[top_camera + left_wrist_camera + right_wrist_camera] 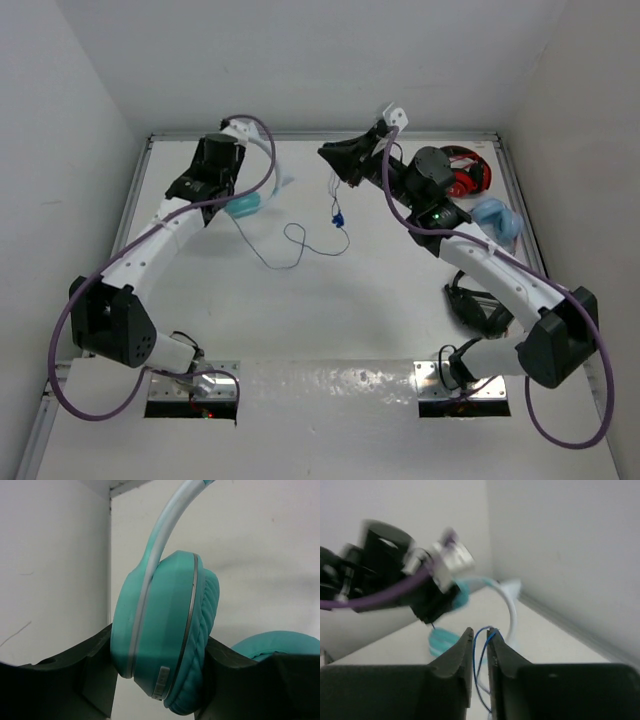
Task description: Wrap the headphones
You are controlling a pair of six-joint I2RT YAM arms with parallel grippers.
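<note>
- Headphones (246, 205): teal ear cups, pale headband; upper left of top view, mostly hidden under left gripper (160, 677), which clamps one cup.
- Cable (287, 266): thin, dark, looping across upper centre; pinched in closed right gripper (480, 642).
- Blue plug (338, 218) dangling at upper centre; right wrist view blurred.

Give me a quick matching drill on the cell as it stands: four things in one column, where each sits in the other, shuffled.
1. teal ear cup
2. thin cable
3. red headphones
4. blue plug

A. far right corner of the table
B. pinched in the right jaws
C. mid-table, out in the open
D. clamped in the left jaws

Pairs: 1-D, 2-B, 3-A, 4-C
</note>
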